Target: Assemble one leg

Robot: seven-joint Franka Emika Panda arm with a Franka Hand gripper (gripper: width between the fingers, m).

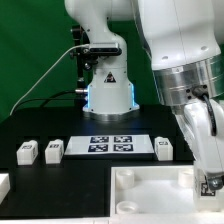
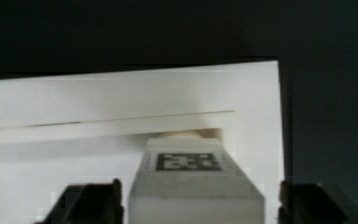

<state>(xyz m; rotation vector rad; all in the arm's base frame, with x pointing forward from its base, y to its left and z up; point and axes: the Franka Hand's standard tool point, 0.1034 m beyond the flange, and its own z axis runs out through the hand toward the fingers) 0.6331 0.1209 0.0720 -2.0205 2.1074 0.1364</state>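
In the wrist view a small white leg (image 2: 194, 185) with a black-and-white tag stands between my dark fingers (image 2: 87, 203), one on each side with almost no gap. Its far end meets the large flat white panel (image 2: 87, 110) close to the panel's corner and edge. In the exterior view my gripper (image 1: 207, 184) is low over the panel (image 1: 150, 195), on the exterior view's right, and the leg shows below the gripper. Three more legs lie on the black table: two on the left (image 1: 27, 151) (image 1: 53, 149) and one on the right (image 1: 163, 148).
The marker board (image 1: 110, 143) lies flat between the loose legs. The robot's base (image 1: 108, 90) stands behind it. Another white part (image 1: 4, 185) shows at the exterior view's left edge. In the wrist view, black table (image 2: 327, 120) lies beyond the panel's edge.
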